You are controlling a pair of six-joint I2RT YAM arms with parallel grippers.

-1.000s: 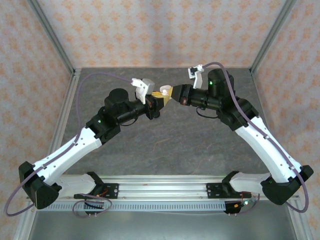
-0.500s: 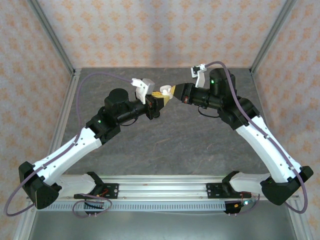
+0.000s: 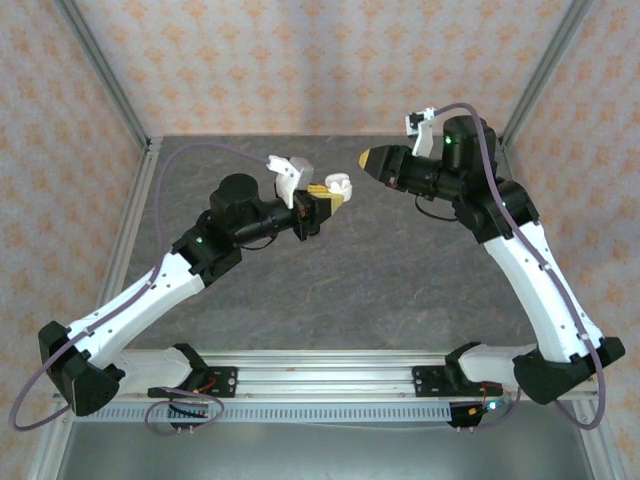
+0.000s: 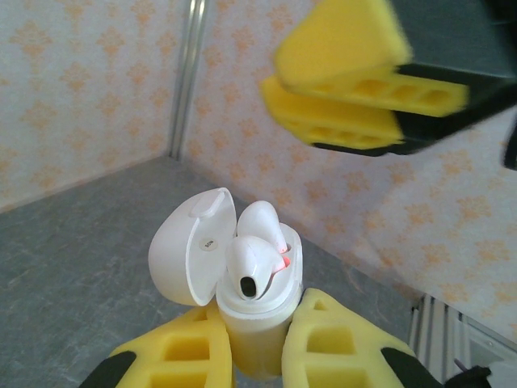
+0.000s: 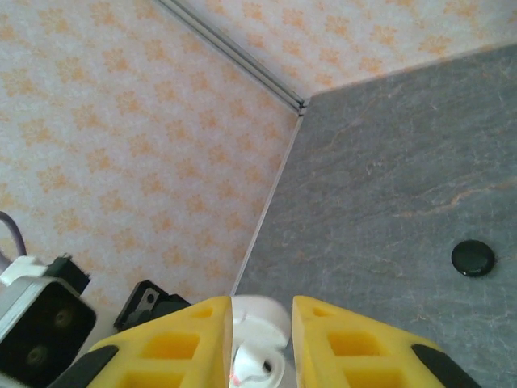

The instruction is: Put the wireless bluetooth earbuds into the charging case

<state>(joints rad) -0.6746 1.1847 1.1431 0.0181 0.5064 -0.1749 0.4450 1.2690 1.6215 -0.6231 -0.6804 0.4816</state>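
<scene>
**2 white buds in the case, right hand clear of them**

1 grip carries this step. the left gripper is clamped on the lower body of the charging case and holds it upright, off the table. the lid is swung open toward the left of the left wrist view.

the 2 white earbuds sit in the case just above the left fingertips. the nearer earbud shows its dark opening to the camera, with a red glow at its side. the farther earbud stands right behind it, and they look to be touching.

the right gripper hangs to the right of the case, near it but apart. its fingers are narrowly parted with nothing between them. from its own wrist camera the case shows low in the gap between its fingers.

in my judgement the buds are placed and what remains is seating them and shutting the lid.
- the left hand should hold the case steady and upright.
- the nearer bud may stand a little high, though i cannot tell for sure. a light press straight down into its well would settle it.
- the lid is best pushed on its outer back, so that it folds over the buds.
- a sideways nudge could tip a bud out or twist the case in the pads.

1 small dark round thing lies on the table, to the right of the right fingers in that wrist view. i cannot tell what it is.
</scene>
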